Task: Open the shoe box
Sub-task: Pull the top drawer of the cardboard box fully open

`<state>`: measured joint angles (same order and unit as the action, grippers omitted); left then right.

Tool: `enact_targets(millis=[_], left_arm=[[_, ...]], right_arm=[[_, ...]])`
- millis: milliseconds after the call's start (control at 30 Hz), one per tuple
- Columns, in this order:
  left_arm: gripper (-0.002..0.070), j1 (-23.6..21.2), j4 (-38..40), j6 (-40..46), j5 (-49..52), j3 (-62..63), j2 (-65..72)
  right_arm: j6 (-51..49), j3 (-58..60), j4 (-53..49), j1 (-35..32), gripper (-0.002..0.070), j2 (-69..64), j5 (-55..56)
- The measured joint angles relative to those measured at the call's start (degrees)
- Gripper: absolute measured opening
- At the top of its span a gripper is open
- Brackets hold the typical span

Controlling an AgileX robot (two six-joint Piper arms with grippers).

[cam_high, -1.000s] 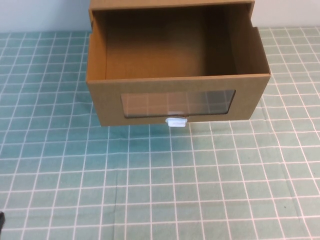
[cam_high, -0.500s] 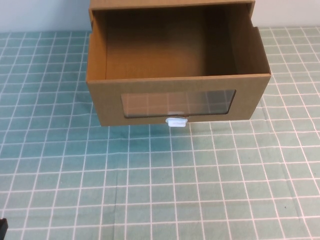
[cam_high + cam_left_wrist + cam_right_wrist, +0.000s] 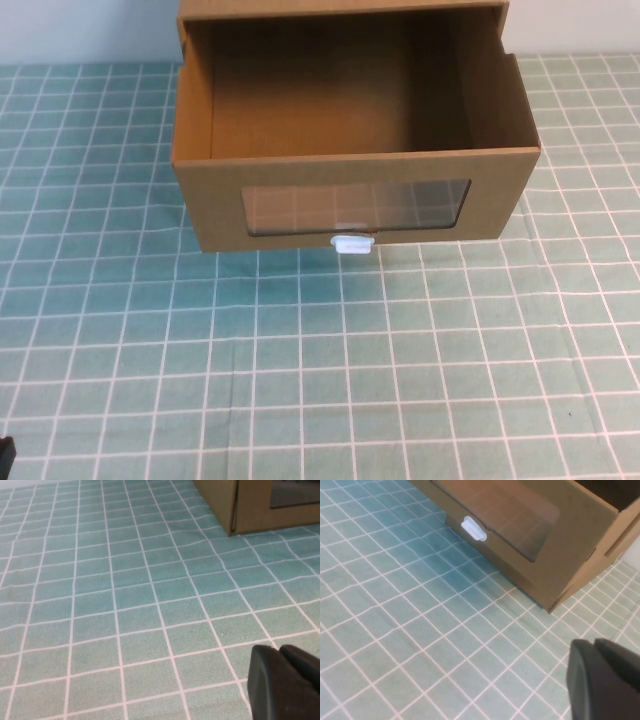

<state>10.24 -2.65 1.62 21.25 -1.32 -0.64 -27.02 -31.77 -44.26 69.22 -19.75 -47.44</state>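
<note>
1. While both arms sit low at the near side of the table, neither one touches the shoe box (image 3: 215, 205), so you have two free hands.
2. Your left gripper (image 3: 279, 652) hovers just above the teal checked tablecloth (image 3: 300, 360). Its black fingers (image 3: 265, 685) are pressed together with only a seam between them, and they clasp nothing.
3. From that left gripper, the box lies ahead and off toward the robot's right, well apart. Only its near left corner shows in the left wrist view.
4. Your right gripper (image 3: 594, 645) is also clenched on nothing and angled down at the cloth.
5. From the right gripper, the box's front wall lies ahead and toward the robot's left, well apart. The near right corner of the box is the part closest to it.
6. The box's cardboard drawer (image 3: 192, 110) stands pulled out toward you from the outer sleeve (image 3: 340, 8) at the far edge. Its top is open and its brown inside is in plain view.
7. A clear window (image 3: 357, 207) is set in the drawer's front wall.
8. A small white pull tab (image 3: 352, 243) hangs at the lower edge of that wall, just below the window and about midway along it. The tab is ahead of both grippers, and neither is near it.
</note>
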Motion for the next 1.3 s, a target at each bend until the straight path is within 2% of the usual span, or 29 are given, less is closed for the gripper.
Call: enact_targets(millis=[100, 167, 267, 467, 600, 767, 1033, 1300], left_arm=[[-0.0005, 0.0, 0.0, 0.0, 0.0, 0.0, 0.0], [-0.0005, 0.0, 0.0, 0.0, 0.0, 0.0, 0.0], [-0.0005, 0.0, 0.0, 0.0, 0.0, 0.0, 0.0], [-0.0005, 0.0, -0.03, 0.0, 0.0, 0.0, 0.0], [-0.0005, 0.0, -0.03, 0.0, 0.0, 0.0, 0.0], [-0.0005, 0.0, -0.13, 0.0, 0.0, 0.0, 0.0], [-0.0005, 0.0, -0.13, 0.0, 0.0, 0.0, 0.0], [-0.0005, 0.0, -0.13, 0.0, 0.0, 0.0, 0.0]], right_arm=[[0.0, 0.0, 0.0, -2.79, -0.0013, 1.48, 0.21], [0.0, 0.0, 0.0, -7.27, -0.0013, 2.39, 0.62], [-0.54, 0.0, 1.3, -17.38, -0.0013, 4.35, 0.93], [-5.21, 0.0, 14.8, -40.29, -0.0014, 10.42, 1.65], [-5.81, 0.0, 21.75, -48.82, -0.0013, 11.34, 1.65], [-5.38, 1.71, 28.9, -52.4, -0.0013, 11.44, 3.55], [10.6, 13.95, 37.2, -53.73, -0.0013, 17.16, 14.36], [16.59, 23.88, 40.9, -61.64, -0.0013, 20.2, 18.56]])
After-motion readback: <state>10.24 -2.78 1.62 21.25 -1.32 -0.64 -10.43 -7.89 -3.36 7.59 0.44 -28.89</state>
